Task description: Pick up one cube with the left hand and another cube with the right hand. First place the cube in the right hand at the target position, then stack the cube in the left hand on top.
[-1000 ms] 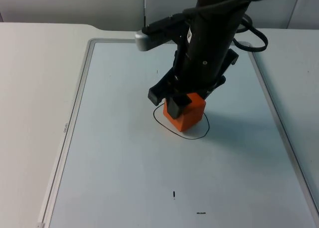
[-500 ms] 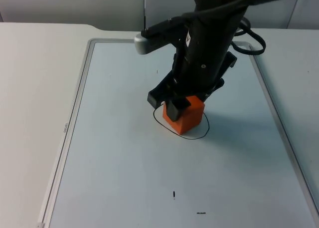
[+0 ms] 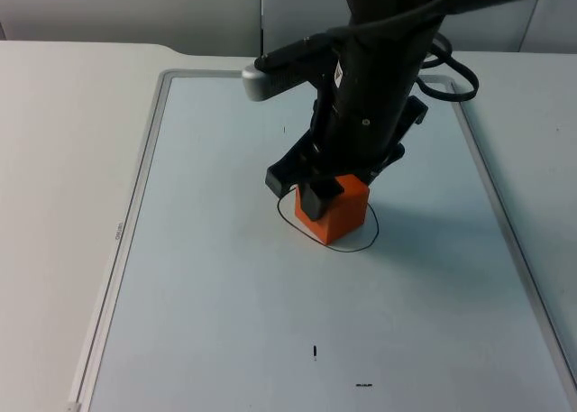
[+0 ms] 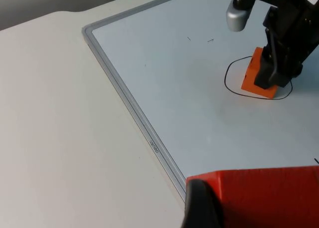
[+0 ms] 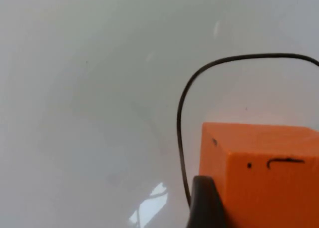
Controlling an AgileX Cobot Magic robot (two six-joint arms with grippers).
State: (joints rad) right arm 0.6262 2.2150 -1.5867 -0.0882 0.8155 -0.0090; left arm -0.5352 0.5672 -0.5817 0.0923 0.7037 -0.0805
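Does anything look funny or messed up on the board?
Nothing looks broken or spilled. The right gripper sets the orange cube inside the black drawn circle on the whiteboard, turned a little cornerwise. The left gripper holds the red cube.

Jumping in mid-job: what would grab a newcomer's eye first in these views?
The orange cube stands out, sitting inside the black drawn ring at mid-board, with the right pincer around it. Next comes the red cube held close up in the left pincer, off the whiteboard's left edge over the table.
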